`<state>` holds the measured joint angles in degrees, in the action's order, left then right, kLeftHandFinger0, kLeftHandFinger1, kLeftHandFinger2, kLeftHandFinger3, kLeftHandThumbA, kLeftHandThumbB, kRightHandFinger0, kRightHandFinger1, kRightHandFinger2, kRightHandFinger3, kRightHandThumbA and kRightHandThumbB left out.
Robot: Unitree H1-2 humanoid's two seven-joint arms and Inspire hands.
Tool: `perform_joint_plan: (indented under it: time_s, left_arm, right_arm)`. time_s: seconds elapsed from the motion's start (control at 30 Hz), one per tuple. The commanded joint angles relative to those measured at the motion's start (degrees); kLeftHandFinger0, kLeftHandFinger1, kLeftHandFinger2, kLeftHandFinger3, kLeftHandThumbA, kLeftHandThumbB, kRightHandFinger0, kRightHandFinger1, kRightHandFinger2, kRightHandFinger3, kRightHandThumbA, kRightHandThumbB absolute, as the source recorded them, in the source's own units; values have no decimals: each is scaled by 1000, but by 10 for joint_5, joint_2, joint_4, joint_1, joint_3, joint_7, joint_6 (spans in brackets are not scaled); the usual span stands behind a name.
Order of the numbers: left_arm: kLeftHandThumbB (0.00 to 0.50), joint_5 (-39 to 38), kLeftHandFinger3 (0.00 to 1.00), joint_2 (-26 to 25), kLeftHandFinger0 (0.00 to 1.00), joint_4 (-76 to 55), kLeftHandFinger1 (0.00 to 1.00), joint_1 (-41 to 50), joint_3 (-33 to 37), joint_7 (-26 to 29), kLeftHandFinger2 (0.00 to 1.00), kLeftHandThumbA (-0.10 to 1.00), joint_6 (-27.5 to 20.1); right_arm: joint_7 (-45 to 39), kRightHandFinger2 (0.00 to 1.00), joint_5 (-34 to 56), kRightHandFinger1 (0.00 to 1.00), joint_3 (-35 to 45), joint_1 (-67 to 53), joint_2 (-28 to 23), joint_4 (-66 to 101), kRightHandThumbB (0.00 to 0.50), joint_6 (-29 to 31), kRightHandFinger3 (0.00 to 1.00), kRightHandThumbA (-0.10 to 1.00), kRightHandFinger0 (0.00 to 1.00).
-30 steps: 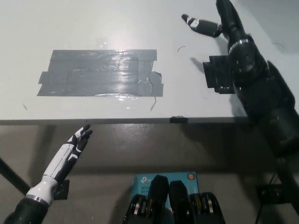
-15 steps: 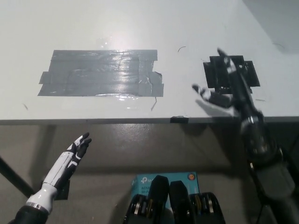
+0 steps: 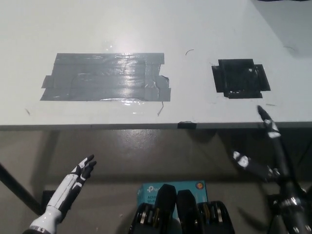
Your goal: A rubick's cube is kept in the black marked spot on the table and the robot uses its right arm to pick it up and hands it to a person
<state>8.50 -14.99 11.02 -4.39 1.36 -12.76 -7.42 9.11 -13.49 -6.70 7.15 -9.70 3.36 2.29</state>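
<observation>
No Rubik's cube shows in the head view. The black taped spot (image 3: 241,78) on the white table (image 3: 146,24) lies bare at the right. My black right hand (image 3: 265,153) hangs open below the table's front edge at the lower right, fingers spread, holding nothing. My white left hand (image 3: 78,176) rests open at the lower left, also below the table edge.
A large grey tape patch (image 3: 106,77) covers the table's left middle. The table's front edge (image 3: 146,126) runs across the picture. A small blue box (image 3: 171,187) lies on the floor at the bottom middle.
My right arm has drawn back from far over the table, past the black spot, down to below the front edge. The left hand has sunk slightly.
</observation>
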Motion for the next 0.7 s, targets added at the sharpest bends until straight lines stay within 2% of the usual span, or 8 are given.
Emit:
perform_joint_plan:
  time_s: [0.0,0.03,0.1,0.3,0.37,0.47,0.63,0.67]
  left_arm:
    - [282,15,1000,-13,1000,-13,1000,17,14,7,1000,1000,-46]
    - [284,16,1000,-13,1000,-14,1000,16,15,8,1000,1000,-44]
    - [292,17,1000,-12,1000,-15,1000,14,15,10,1000,1000,-40]
    - [285,17,1000,-11,1000,-16,1000,7,14,16,1000,977,-39]
    - [284,21,1000,-13,1000,-15,1000,6,15,17,1000,989,-42]
    - [284,24,1000,-13,1000,-17,1000,7,15,19,1000,999,-44]
    - [286,22,1000,-13,1000,-21,1000,5,12,18,1000,999,-44]
    - [275,21,1000,-12,1000,-24,1000,5,12,16,1000,991,-39]
  right_arm:
    - [26,1000,71,1000,53,-48,18,26,171,139,1000,771,1000]
    - [25,1000,71,1000,55,-46,20,-2,160,152,1000,770,1000]
    - [21,1000,69,1000,56,-41,21,-46,172,163,1000,786,1000]
    - [-6,1000,97,1000,69,-24,25,-113,183,160,1000,807,1000]
    - [-13,1000,100,1000,72,-21,26,-124,146,154,1000,831,1000]
    - [-17,1000,100,1000,72,-19,24,-129,162,156,1000,841,1000]
    - [-25,1000,103,1000,71,-18,24,-129,148,157,1000,848,1000]
    - [-26,1000,103,1000,71,-16,24,-130,146,157,1000,835,1000]
